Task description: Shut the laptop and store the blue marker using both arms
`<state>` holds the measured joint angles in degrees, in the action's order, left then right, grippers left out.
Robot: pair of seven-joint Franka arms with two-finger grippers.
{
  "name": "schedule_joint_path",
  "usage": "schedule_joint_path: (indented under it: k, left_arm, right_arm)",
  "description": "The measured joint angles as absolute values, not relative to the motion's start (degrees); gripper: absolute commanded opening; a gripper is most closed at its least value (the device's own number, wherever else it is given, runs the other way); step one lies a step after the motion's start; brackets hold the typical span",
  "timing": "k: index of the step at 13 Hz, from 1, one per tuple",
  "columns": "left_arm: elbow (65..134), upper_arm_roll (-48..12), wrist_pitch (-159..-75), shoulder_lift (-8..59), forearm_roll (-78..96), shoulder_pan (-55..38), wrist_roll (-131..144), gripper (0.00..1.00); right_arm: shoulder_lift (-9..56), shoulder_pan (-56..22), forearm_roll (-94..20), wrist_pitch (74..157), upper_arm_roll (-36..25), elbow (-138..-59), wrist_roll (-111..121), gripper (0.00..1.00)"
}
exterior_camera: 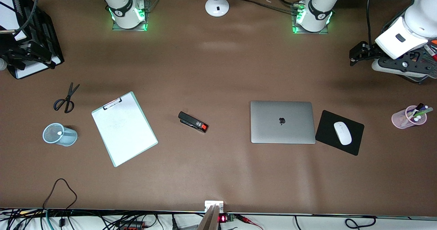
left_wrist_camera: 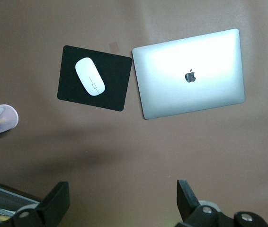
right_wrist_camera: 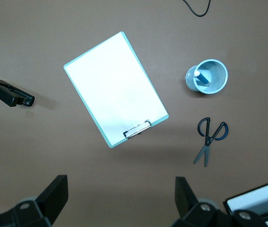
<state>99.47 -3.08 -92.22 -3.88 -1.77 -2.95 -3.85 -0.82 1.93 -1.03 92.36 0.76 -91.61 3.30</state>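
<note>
Silver laptop point(exterior_camera: 282, 122) lies shut flat toward the counter's left-arm end, long axis along the front edge. Blue marker point(right_wrist_camera: 201, 79) stands in the mesh cup point(exterior_camera: 60, 134), white tip up. Left gripper point(left_wrist_camera: 120, 201) and right gripper point(right_wrist_camera: 120, 197) hover spread, empty. Main risk I'd guess: that light cup tipping if bumped.

Front camera overlooks the whole table point(exterior_camera: 218, 69); both wrist cameras apparently look straight down

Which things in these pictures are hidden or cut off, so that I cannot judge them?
- Blue marker: mostly sunk in the blue mesh cup; only its top shows.
- Laptop: lid shut, keys hidden in every view.
- Right gripper: front view, dark against the black tray.
- Pens in the pink cup: too small.
</note>
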Motion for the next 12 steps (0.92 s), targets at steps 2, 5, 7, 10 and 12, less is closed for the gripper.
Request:
schedule_joint_path:
  k: [2,5,7,10,12]
  left_arm:
    - [99.47,-3.07,-92.22,-3.88,-1.77,-2.95,-3.85,1.0]
    - [99.47,-3.07,-92.22,-3.88,-1.77,-2.95,-3.85,1.0]
    - [99.47,-3.07,-92.22,-3.88,-1.77,-2.95,-3.85,1.0]
    - [99.47,-3.07,-92.22,-3.88,-1.77,-2.95,-3.85,1.0]
    - [99.47,-3.07,-92.22,-3.88,-1.77,-2.95,-3.85,1.0]
  right_arm:
    - [-0.82,0.8,0.25,92.36,0.81,-91.61,3.3,1.0]
    - [-0.82,-0.26,0.55,92.36,0.81,-91.61,3.29,1.0]
    - [-0.82,-0.25,0.56,92.35,0.62,-91.61,3.29,1.0]
    - [-0.82,-0.25,0.56,92.34,0.58,-91.62,3.3,1.0]
    - [-0.82,-0.25,0.58,92.33,0.58,-91.81,3.3,1.0]
